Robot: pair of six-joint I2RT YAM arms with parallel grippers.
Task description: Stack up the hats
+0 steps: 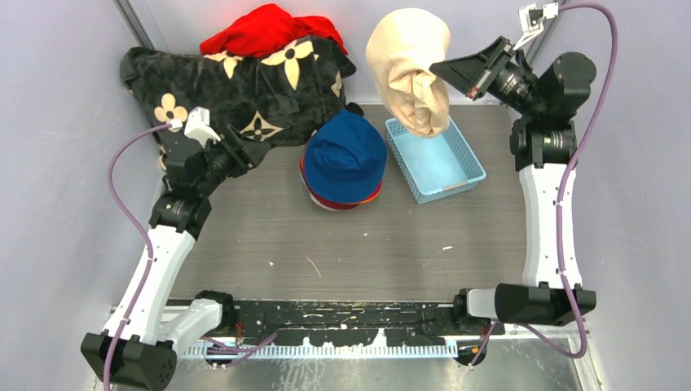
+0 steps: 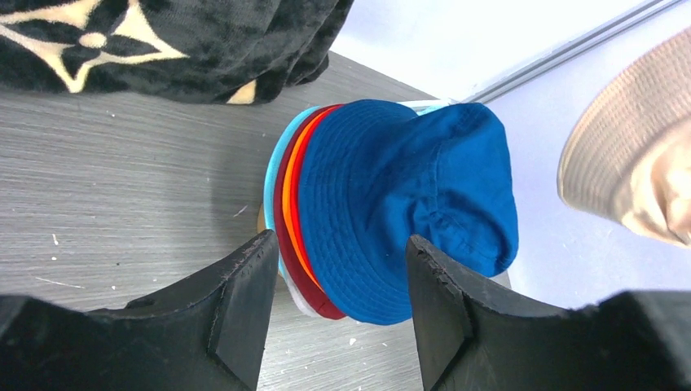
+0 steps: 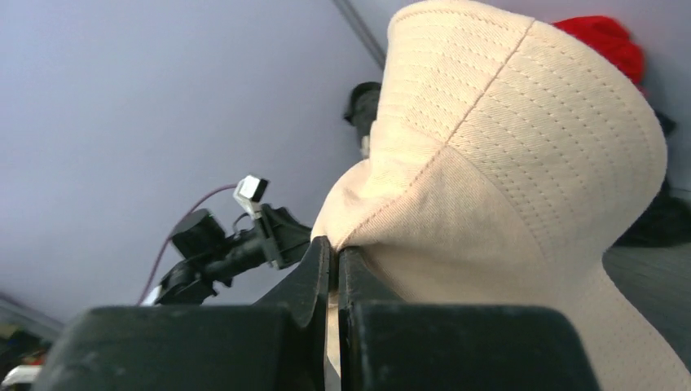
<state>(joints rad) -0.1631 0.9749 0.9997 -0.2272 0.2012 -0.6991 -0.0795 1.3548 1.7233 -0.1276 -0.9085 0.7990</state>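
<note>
We are holding the cream hat [image 1: 407, 69] in the upper centre-right of the top view, where it is hanging clear of the table [image 1: 350, 252] with its lower end overlapping the far corner of the blue basket [image 1: 440, 163] in the picture. The right gripper [image 3: 334, 261] is pinching a fold of the cream cloth, and its jaws are standing almost fully together on the fabric. Down and to the left, near the centre of the top view, the stack of hats [image 1: 345, 159] is sitting on the table just beside the basket's left side. The royal blue hat [image 2: 407, 204] is lying on top, and in the left wrist view we are seeing orange, maroon and teal brims showing at its edge. The left gripper [image 2: 342, 252] is hovering to the left of the stack, its jaws roughly half apart and gripping nothing, its fingers [image 2: 244, 285] framing the stack without touching it. Behind it, the black blanket [image 1: 244, 90] is filling the upper left, and the red cloth heap [image 1: 269, 31] is lying on the blanket's far edge.
</note>
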